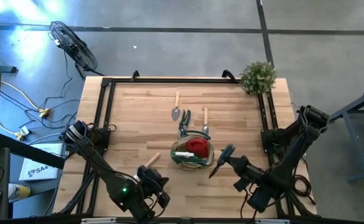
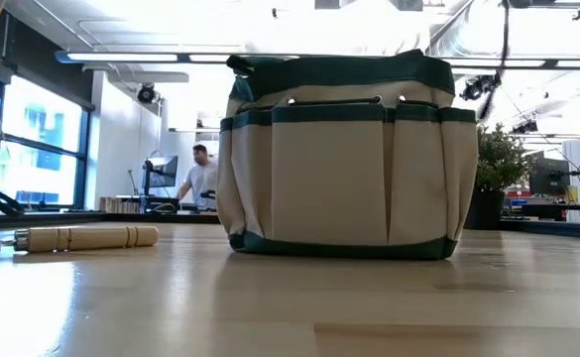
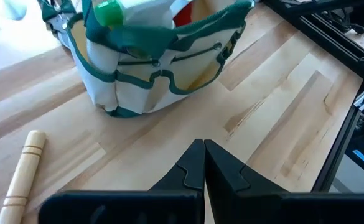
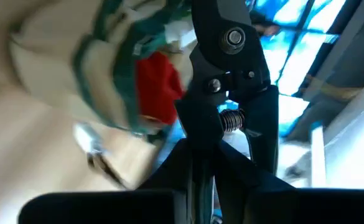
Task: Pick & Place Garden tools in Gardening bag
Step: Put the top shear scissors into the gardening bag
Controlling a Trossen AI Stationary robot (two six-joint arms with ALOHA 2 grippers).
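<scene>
A pale wooden table point(image 1: 138, 112) sits on a grey floor. The right gripper point(image 1: 231, 160) has its fingers clamped on dark-handled pruners point(image 4: 228, 81), blue-gripped, held just beside the gardening bag point(image 1: 192, 153) and not yet over its rim. Inside the bag show a red cone-shaped piece point(image 1: 197, 145) and a spray bottle point(image 3: 110, 12) (green cap). Two trowels point(image 1: 177, 109) lie beyond the bag, a wooden handle point(image 1: 151, 160) near it. The left gripper point(image 3: 203, 163) waits near the bag, fingers shut on nothing.
</scene>
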